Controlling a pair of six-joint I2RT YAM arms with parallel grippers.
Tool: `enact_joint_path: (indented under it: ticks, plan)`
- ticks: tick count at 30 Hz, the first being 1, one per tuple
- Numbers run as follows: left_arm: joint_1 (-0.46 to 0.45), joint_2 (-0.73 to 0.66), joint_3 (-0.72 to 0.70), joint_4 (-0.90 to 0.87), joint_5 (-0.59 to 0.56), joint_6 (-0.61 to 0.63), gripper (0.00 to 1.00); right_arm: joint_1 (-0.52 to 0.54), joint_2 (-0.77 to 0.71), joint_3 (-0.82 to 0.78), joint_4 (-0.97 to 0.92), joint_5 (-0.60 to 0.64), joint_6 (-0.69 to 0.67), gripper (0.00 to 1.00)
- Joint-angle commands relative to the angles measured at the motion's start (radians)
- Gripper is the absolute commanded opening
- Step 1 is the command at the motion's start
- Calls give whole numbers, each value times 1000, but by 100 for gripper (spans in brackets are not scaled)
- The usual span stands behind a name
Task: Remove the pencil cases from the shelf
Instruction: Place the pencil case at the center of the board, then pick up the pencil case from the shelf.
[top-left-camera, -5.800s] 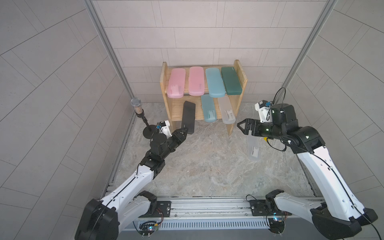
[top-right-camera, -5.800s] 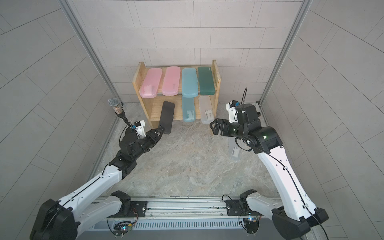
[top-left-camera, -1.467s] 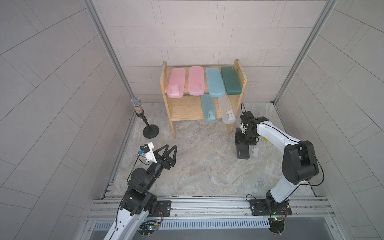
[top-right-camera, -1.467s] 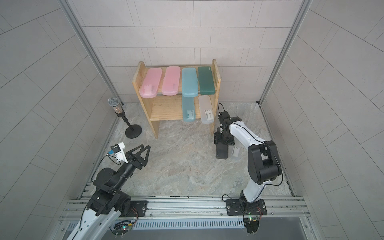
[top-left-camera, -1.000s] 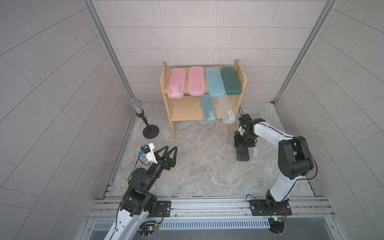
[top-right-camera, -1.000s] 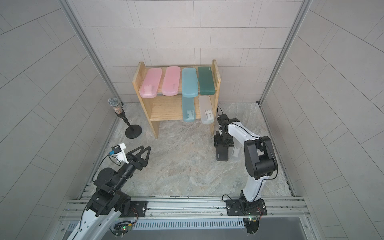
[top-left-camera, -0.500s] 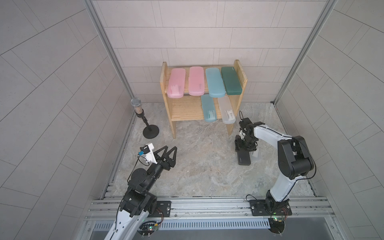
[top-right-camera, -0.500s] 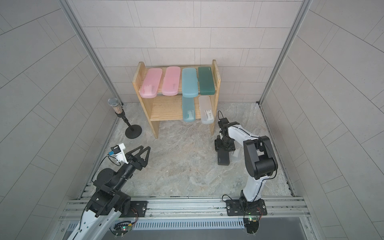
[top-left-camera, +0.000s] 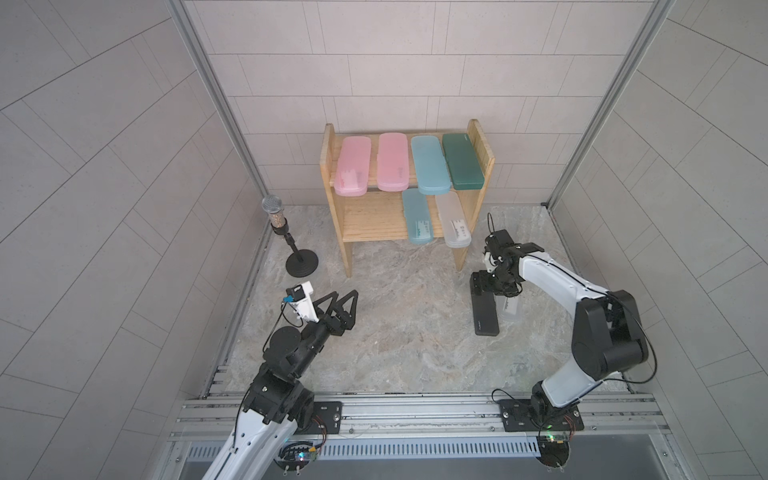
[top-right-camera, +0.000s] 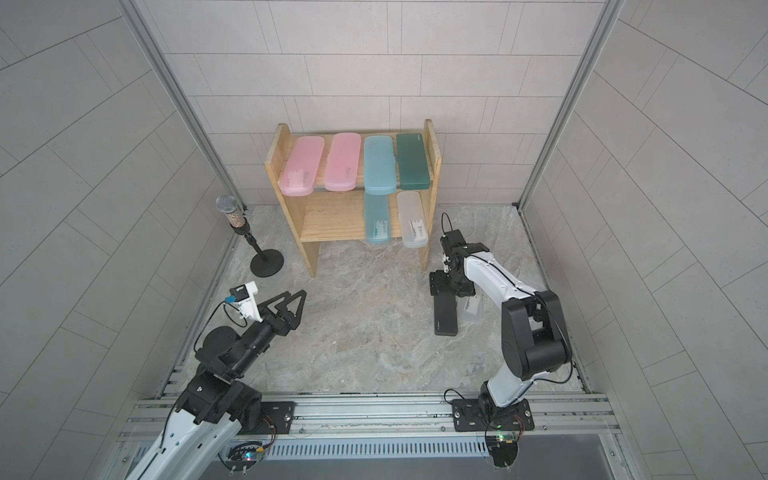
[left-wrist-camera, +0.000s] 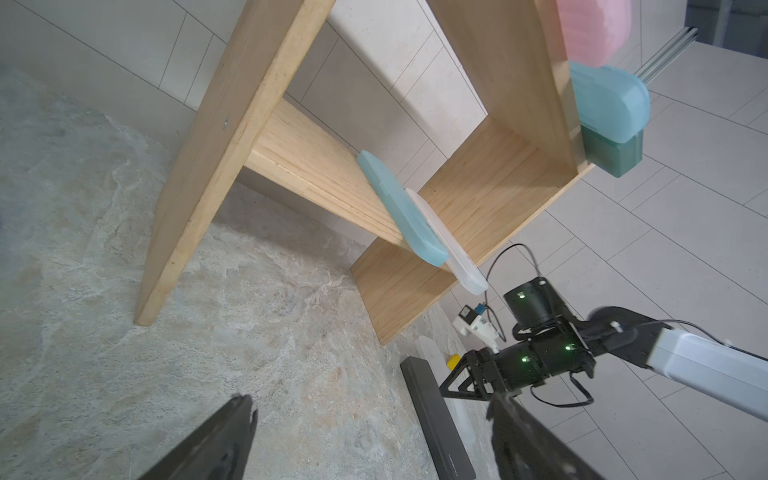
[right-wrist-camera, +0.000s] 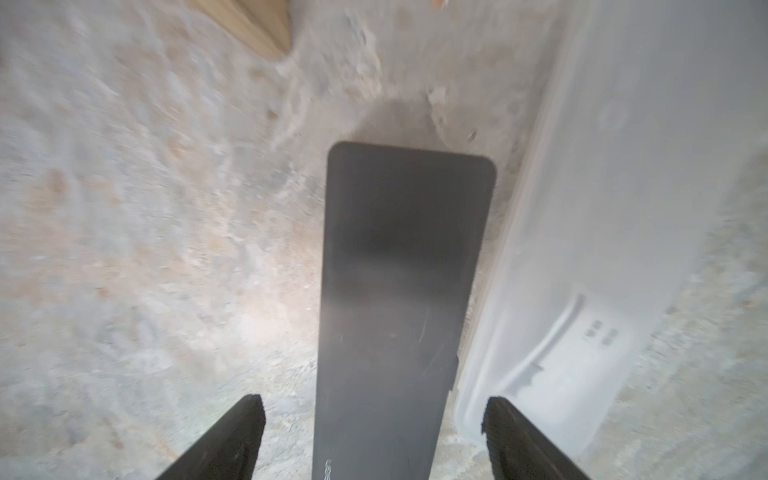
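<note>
Stone-patterned counter lies bare before the pine two-tier shelf, its lower board half free; a black microphone stand stands near one side panel

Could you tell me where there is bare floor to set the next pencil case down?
The widest bare floor lies in front of the shelf, between the open left gripper and the black case. The left half of the lower tier is bare. It is crowded near the right gripper: the black case and a frosted clear case lie side by side there.
</note>
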Motion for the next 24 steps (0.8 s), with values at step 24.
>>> enact_joint_path:
  ticks: [24]
  plan:
    - [-295, 829, 397, 395, -23, -417, 96, -35, -578, -84, 44, 100, 135, 96]
